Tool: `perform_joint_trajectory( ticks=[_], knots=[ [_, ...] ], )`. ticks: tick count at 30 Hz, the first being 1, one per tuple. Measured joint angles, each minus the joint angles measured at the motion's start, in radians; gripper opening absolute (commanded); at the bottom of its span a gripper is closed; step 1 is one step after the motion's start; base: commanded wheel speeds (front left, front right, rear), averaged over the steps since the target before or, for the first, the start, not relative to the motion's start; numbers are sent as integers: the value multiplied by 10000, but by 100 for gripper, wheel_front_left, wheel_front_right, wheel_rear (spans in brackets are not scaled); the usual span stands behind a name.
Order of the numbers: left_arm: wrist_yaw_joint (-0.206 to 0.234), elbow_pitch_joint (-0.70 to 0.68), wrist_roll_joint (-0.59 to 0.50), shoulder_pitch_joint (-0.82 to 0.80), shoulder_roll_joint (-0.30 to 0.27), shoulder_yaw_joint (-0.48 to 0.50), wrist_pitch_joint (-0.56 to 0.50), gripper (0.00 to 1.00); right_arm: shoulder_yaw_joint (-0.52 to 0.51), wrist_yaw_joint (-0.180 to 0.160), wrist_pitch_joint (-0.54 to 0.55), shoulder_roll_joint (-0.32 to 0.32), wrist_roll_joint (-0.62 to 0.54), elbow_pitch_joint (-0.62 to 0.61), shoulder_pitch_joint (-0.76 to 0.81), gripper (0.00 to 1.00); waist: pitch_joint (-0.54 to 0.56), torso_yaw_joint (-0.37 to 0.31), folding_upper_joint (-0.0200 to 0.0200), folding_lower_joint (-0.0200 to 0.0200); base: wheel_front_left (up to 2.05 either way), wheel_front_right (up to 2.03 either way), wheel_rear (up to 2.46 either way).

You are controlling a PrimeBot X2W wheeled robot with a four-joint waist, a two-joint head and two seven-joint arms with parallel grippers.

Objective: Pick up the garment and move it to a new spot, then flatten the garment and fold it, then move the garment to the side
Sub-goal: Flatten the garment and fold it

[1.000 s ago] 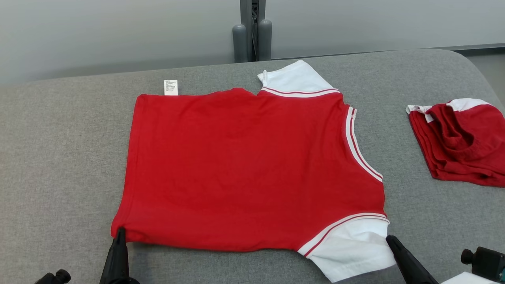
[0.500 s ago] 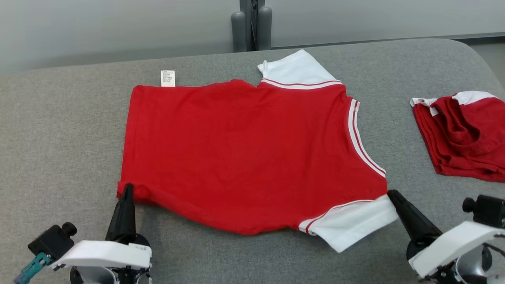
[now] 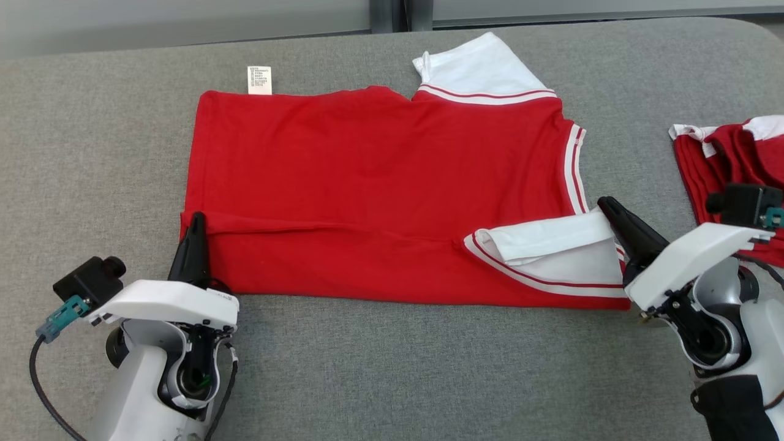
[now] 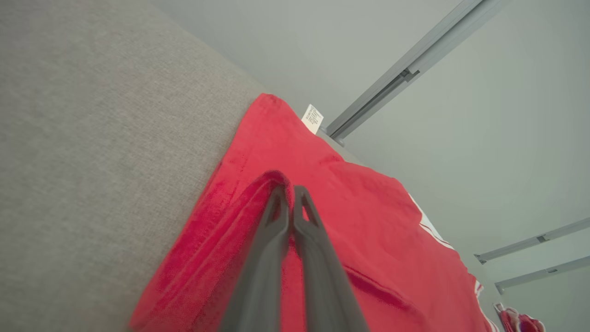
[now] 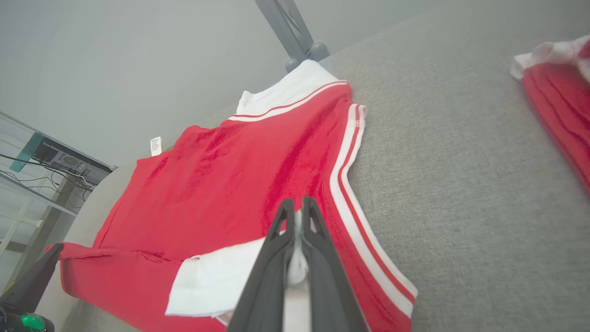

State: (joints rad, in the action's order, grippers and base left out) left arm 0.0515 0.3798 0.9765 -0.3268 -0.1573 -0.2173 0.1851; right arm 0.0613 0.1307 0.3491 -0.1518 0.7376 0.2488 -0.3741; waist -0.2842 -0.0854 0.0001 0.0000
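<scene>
A grey cloth-covered worktop (image 3: 392,367) runs under a pale wall. The red garment (image 3: 380,159) lies spread across the centre of the head view, with a second red bundle (image 3: 729,153) at the right edge. The fold looks to be in hand, as the near strip lies doubled over the body. At lower left, the left tool (image 3: 197,219) is clamped on the red hem corner. At centre right, the right tool (image 3: 606,205) is pinched on the white sleeve (image 3: 551,245). Both forearms slant up-frame, low over the cloth. The next move probably calls for opening both grippers to release the folded cloth where it lies.

White wrist shells (image 3: 165,300), long tapered dark gripper fingers (image 3: 191,251), black camera blocks (image 3: 89,283), teal connectors (image 3: 61,313), black cable (image 3: 30,373)
</scene>
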Motion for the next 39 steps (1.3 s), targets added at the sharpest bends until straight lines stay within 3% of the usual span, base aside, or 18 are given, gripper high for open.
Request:
perform_joint_trajectory(
  ticks=[5,13,14,15,17,18,19,26,39],
  knots=[
    [48,957,-173,-784,46,-90,77,0,581,0,-197,-82,-63,1524,-1258,0,-324,26,0,0,0,0,0],
    [86,1597,-314,-1155,130,-270,2,0,1049,0,-619,-257,13,2869,-2077,0,-408,120,0,0,0,0,0],
    [86,1653,-330,-1191,140,-280,2,0,1057,0,-759,-278,15,3014,-2168,9,-416,127,0,0,0,0,0],
    [113,1709,-334,-1230,146,-290,2,15,1070,0,-882,-286,19,3170,-2277,28,-425,127,0,0,0,0,0],
    [119,1797,-368,-1315,138,-295,17,49,1118,0,-1085,-259,113,3438,-2503,66,-438,118,0,0,0,0,0],
    [155,1831,-382,-1342,128,-293,42,82,1127,0,-1198,-230,157,3561,-2614,98,-444,111,0,0,0,0,0],
    [173,1864,-395,-1358,121,-293,48,100,1162,0,-1289,-221,199,3672,-2731,100,-449,106,0,0,0,0,0],
    [201,1960,-420,-1408,29,-288,92,100,1561,0,-2019,-232,842,3766,-3211,100,-433,95,0,0,0,0,0],
    [217,972,-617,-525,-334,-203,418,100,1933,0,-3352,-1164,1722,2851,-2619,100,-4,-46,0,0,0,0,0]
  ],
)
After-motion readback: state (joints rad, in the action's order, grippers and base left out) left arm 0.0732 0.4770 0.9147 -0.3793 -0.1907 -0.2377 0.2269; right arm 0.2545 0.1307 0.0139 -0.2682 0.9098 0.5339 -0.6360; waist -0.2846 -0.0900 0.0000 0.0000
